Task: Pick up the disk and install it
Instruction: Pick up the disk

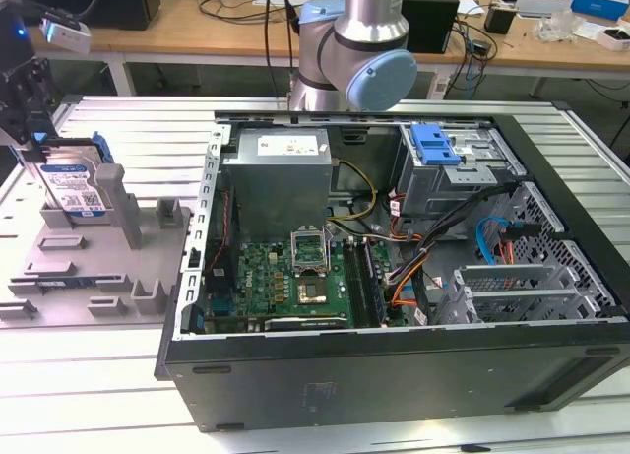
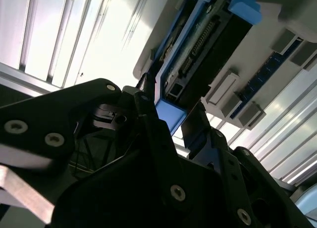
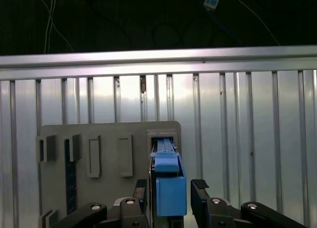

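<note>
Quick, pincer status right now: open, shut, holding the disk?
Pincer: open, its fingers straddling the disk at its blue-framed edge, a gap showing beside one finger; the disk stands in the grey holder.

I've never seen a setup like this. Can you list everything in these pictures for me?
disk: one, silver with a blue frame, standing on edge in the fixture.
fixture: one, grey, on the table at the exterior view's left.
computer case: one, black, open, lying on the table.
power supply: one, grey, inside the case.
motherboard: one, green, on the case floor.
latch: one, bright blue, on the drive cage.
cables: several, mixed colours, inside the case.
table: one, pale slatted metal.
arm: one, silver and pale blue, behind the case.
gripper: one, black, open, straddling the disk's blue-framed edge.
</note>
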Tool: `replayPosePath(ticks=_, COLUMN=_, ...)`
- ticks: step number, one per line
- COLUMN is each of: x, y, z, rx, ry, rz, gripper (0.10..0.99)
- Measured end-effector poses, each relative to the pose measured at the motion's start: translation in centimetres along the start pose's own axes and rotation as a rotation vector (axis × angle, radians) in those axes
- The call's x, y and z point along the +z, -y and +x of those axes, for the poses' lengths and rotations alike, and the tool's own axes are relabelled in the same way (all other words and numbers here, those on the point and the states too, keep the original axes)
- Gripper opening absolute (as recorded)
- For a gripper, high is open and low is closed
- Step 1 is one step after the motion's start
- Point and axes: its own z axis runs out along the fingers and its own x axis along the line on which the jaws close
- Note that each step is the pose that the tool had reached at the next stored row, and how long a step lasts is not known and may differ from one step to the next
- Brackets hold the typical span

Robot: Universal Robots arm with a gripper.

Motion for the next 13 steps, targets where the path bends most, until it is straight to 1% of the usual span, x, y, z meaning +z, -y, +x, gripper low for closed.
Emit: replayPosePath(ticks=13, x=0.99, y=-0.05, z=-0.02, rx=0.0, ry=0.0, rz=0.0, gripper=0.482)
